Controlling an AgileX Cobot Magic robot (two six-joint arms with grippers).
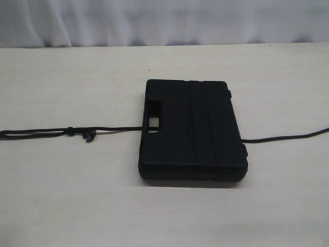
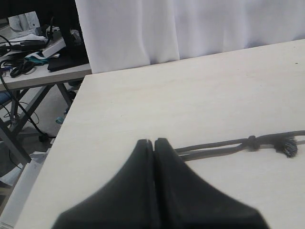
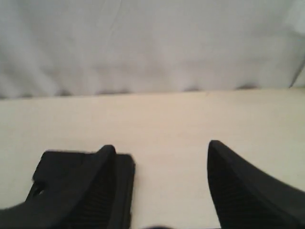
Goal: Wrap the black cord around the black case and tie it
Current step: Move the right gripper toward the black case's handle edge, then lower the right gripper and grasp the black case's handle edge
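Tabletop [image 1: 77, 200] — black case [image 3: 61, 163] near right fingers [image 3: 248, 191]

One black case [image 1: 193, 131], one black cord [image 1: 113, 128], seemingly a single length, one left pincer [image 2: 153, 143], one right pincer [image 3: 162, 145].
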